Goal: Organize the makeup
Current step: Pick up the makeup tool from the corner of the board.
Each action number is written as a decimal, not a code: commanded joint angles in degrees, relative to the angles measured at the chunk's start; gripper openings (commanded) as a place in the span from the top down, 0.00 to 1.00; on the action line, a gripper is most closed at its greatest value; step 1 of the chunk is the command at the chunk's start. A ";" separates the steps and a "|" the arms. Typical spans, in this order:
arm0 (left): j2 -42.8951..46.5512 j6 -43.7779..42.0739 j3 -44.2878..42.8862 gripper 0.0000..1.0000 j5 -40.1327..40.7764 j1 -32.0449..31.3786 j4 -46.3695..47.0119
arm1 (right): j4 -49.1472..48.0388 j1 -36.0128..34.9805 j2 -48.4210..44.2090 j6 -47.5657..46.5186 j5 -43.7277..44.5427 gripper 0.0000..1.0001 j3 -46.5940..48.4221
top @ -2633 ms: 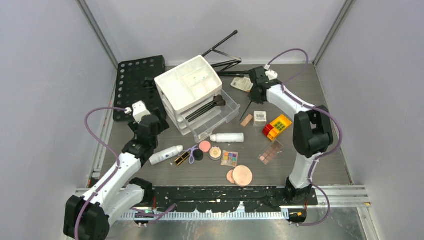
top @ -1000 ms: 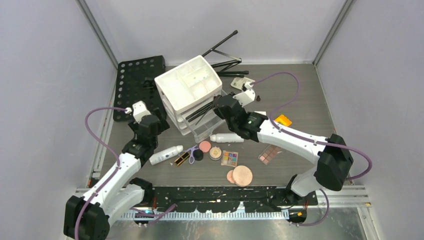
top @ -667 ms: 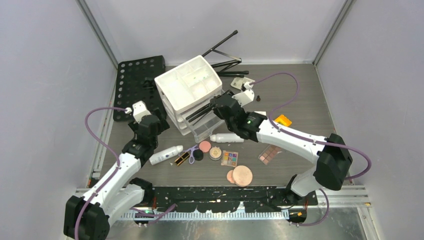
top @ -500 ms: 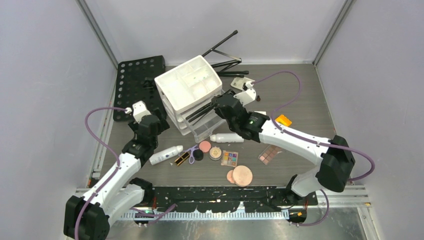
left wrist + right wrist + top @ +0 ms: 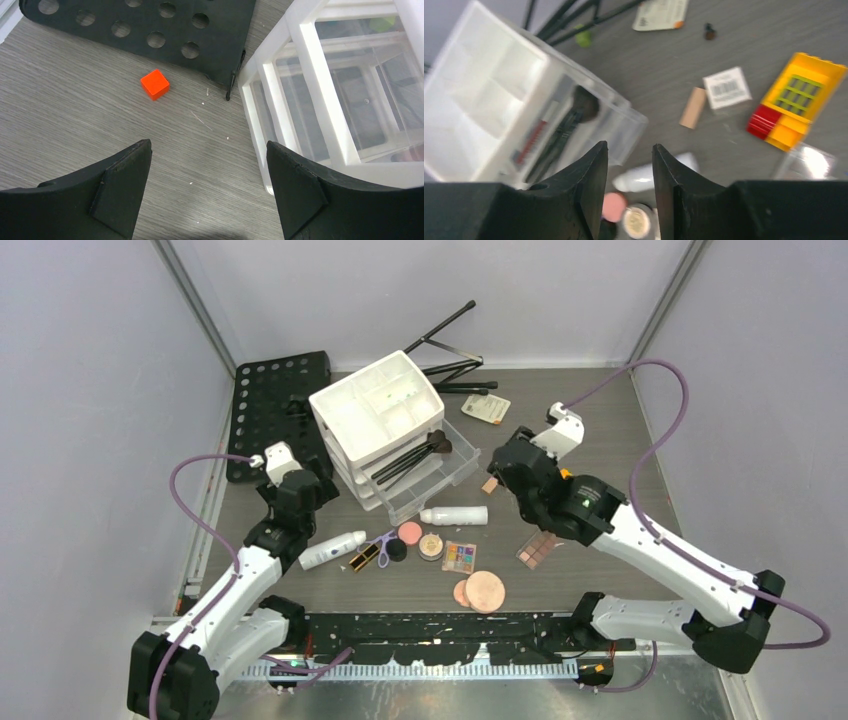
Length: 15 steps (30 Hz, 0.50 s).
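The makeup lies in a loose row on the table: a white bottle (image 5: 455, 515), a second white bottle (image 5: 332, 549), a black-gold lipstick (image 5: 365, 557), a pink compact (image 5: 409, 532), a peach compact (image 5: 485, 591) and a multicolour palette (image 5: 459, 557). Black brushes (image 5: 412, 456) lie in the pulled-out clear drawer (image 5: 445, 472) of the white organizer (image 5: 378, 410). My right gripper (image 5: 506, 472) hangs right of the drawer, partly open and empty (image 5: 630, 150). By the organizer's left side my left gripper (image 5: 303, 483) is wide open over bare table (image 5: 209, 150).
A red-and-yellow block (image 5: 796, 107), a tan wooden block (image 5: 693, 107) and a barcode tag (image 5: 727, 87) lie under my right arm. A black perforated board (image 5: 275, 405) and an orange cube (image 5: 154, 84) sit at the back left, with a folded tripod (image 5: 450, 340) behind.
My right gripper was shut over the drawer; it has opened and swung back to the right, away from the organizer. The left arm has not moved.
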<state>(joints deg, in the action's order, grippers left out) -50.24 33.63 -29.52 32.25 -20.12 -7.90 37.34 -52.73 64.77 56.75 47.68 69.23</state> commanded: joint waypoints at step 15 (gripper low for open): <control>-0.10 1.07 -3.96 0.13 0.85 0.12 -3.18 | -1.70 0.97 -7.16 0.85 -32.30 0.27 -25.25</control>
<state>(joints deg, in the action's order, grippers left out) -50.70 34.04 -30.26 32.29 -20.12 -9.15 46.19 -50.52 53.67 57.69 23.88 44.75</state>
